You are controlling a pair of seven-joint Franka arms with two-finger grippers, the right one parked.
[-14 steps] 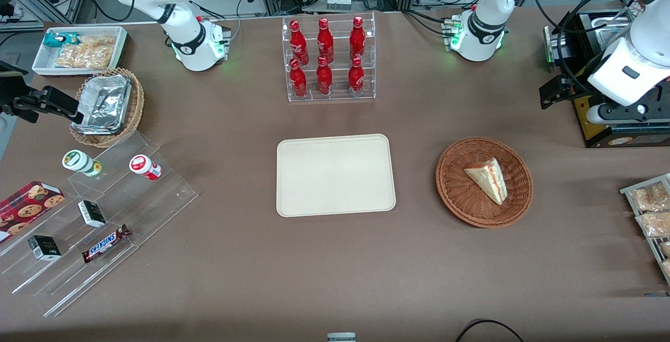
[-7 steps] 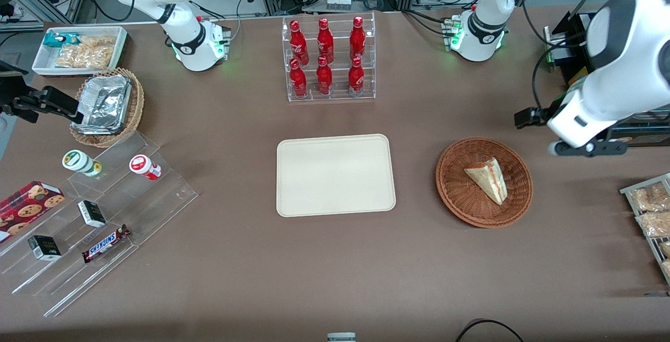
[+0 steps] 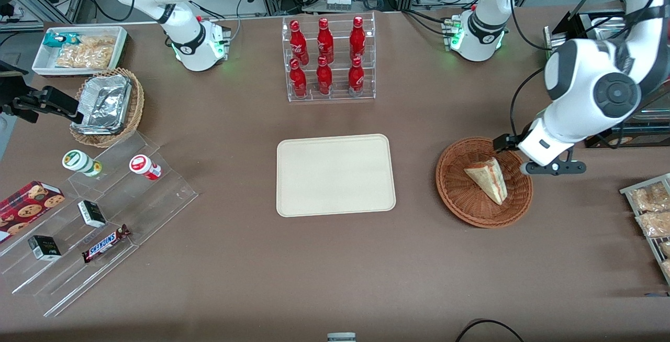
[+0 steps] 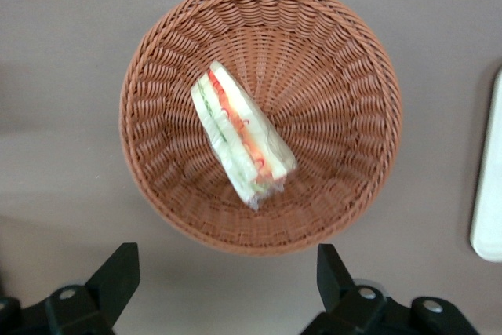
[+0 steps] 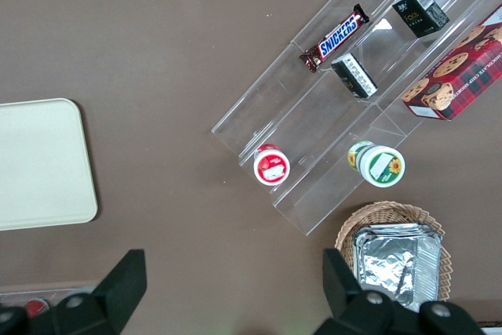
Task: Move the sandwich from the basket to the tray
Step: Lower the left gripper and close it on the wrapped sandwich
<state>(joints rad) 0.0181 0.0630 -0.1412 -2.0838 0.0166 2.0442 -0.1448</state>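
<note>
The sandwich (image 3: 489, 178) lies on its side in the reddish-brown wicker basket (image 3: 460, 211), toward the working arm's end of the table. The cream tray (image 3: 335, 174) lies flat beside the basket, at mid-table, with nothing on it. My left gripper (image 3: 528, 156) hangs above the basket's rim on the working arm's side, mostly hidden under the wrist. In the left wrist view the sandwich (image 4: 239, 139) shows its red and green filling in the basket (image 4: 345, 76), and the gripper (image 4: 223, 272) is open and empty, high above the table just outside the rim. The tray's edge (image 4: 490, 186) shows there too.
A clear rack of red bottles (image 3: 328, 59) stands farther from the camera than the tray. A clear stepped shelf of snacks (image 3: 104, 216), a tan foil-filled basket (image 3: 107, 106) and a white bin (image 3: 78, 48) lie toward the parked arm's end. Bagged snacks (image 3: 651, 216) lie beyond the basket at the working arm's end.
The left arm has swung in from the working arm's end of the table and come over the basket's rim. The sandwich, basket and tray have not moved.
</note>
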